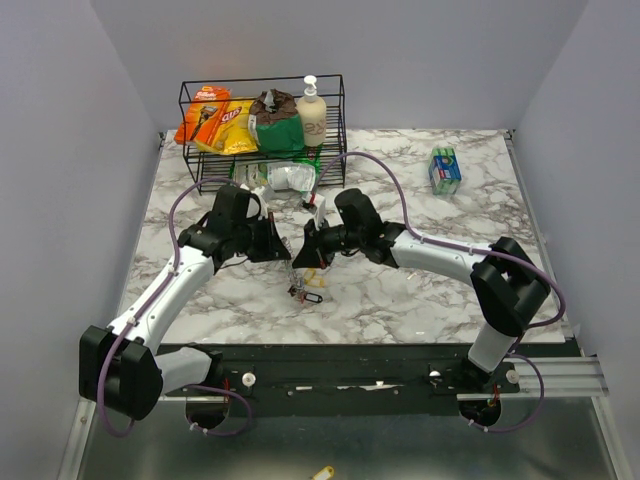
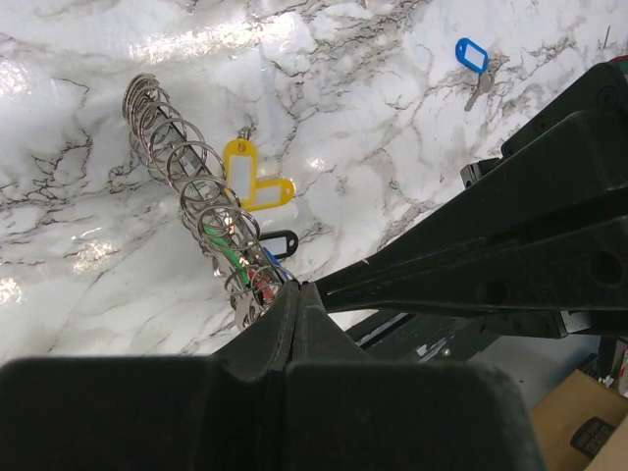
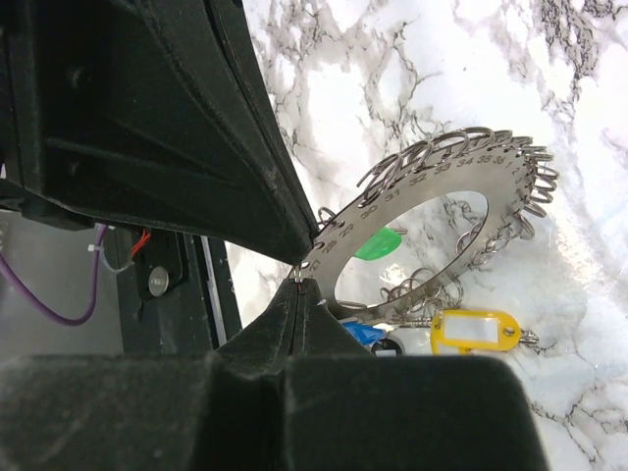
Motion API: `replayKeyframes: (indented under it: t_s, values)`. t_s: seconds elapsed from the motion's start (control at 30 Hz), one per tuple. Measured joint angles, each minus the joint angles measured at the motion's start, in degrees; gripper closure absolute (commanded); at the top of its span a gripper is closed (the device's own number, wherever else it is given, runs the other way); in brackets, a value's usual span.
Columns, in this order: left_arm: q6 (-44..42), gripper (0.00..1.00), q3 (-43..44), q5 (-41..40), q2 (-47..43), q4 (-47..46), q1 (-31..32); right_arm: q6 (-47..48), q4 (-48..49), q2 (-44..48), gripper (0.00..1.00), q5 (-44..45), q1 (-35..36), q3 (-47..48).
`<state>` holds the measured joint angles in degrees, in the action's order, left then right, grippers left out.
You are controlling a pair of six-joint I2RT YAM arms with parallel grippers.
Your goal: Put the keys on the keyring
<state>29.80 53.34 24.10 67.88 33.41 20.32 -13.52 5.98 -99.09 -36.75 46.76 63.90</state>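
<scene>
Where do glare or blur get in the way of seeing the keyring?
Left wrist: glare streaks the marble table above the keyring, which is sharp; the left gripper in the foreground is dark and soft. Right wrist: marble washes out at right, yet the keyring's engraved numbers read. Top external: even light, keyring tiny.

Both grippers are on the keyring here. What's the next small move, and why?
Probably release the left gripper while the right gripper holds the keyring: both are shut on it, and a blue-tagged key lies loose on the table.
</scene>
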Motion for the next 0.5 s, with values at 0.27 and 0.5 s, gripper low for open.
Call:
replayKeyframes:
  t_s: [0.27,0.5]
  values:
    - [-0.9,1.00,-0.8,2.8,-0.4,-0.7,-0.8,-0.2,0.3,0.0,1.00,0.0,0.0,-0.1]
    - [-1.9,1.00,-0.8,4.7,-0.6,-1.0,-0.9,-0.6,0.2,0.0,1.00,-0.2,0.0,-0.1]
